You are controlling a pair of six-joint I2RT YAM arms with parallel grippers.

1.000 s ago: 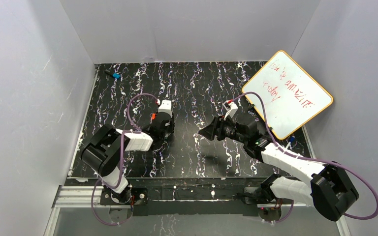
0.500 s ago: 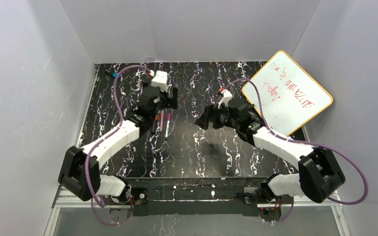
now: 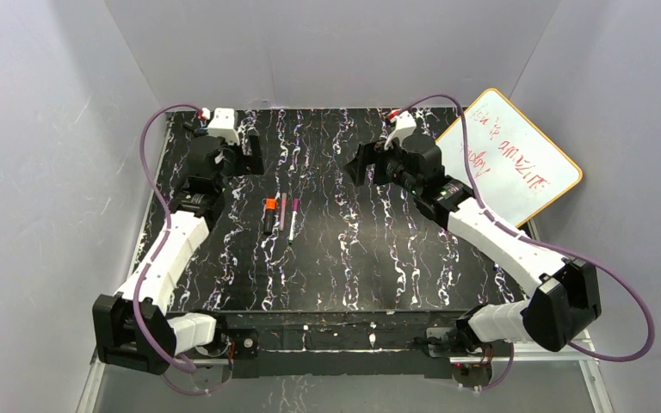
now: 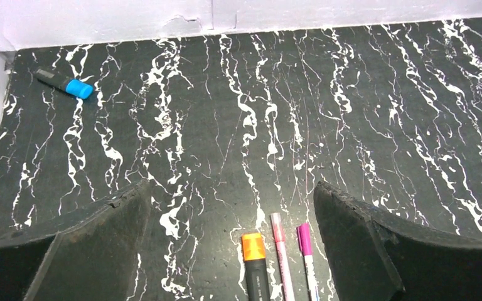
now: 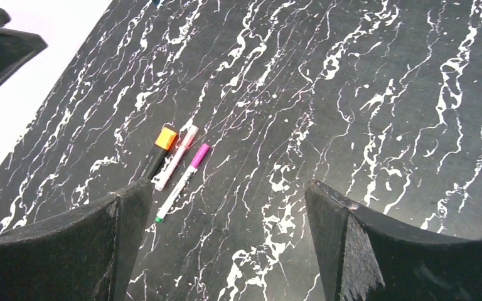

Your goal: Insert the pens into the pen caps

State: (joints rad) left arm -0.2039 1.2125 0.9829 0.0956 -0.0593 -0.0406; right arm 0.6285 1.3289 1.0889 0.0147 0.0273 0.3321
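We see left gripper (image 4: 230, 188) & right gripper (image 5: 226, 188) both gaping wide, holding & touching nothing, above the far edge of the marbled black tabletop (image 3: 379, 258). Their fingers (image 5: 69, 244) are matte, rough black. Three pens (image 3: 281, 215) lie side by side left of centre, one black w/ orange cap (image 4: 253, 246).

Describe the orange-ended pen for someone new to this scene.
On the black marbled table, three pens lie side by side left of centre. The leftmost is the black pen, thick with an orange end; its neighbours are slim and pale.
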